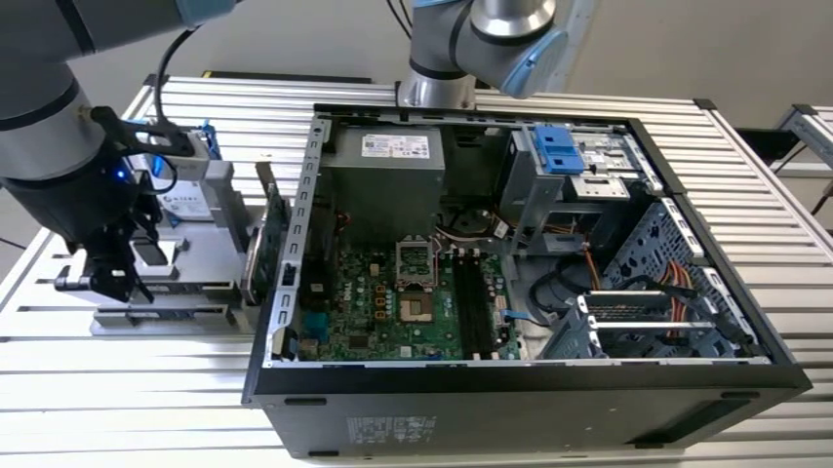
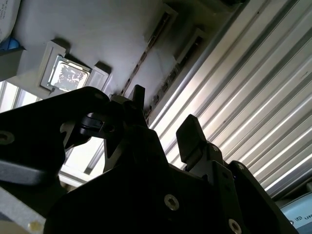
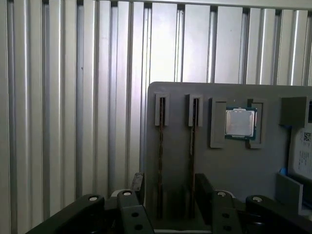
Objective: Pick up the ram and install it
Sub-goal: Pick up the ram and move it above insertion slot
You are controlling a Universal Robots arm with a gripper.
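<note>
I am hovering the gripper (image 3: 170, 184), jaws spread and empty, above the gray tray (image 3: 234, 165), where two ram sticks (image 3: 160, 146) are standing in its slots.

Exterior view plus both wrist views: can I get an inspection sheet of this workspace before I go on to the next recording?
Surface: ribbed aluminium table, bearing a grey holder and an open computer case.
Job's things: two ram sticks stand on edge in the holder's slots; neither is held.
Clutter: processor chip and hard drive on the holder; green card beside the case.
Claw: open, poised over the ram sticks, holding nothing.
Cables: orange leads inside the case; black cable by the arm.
Surroundings: metal frame at the exterior view's right.
</note>
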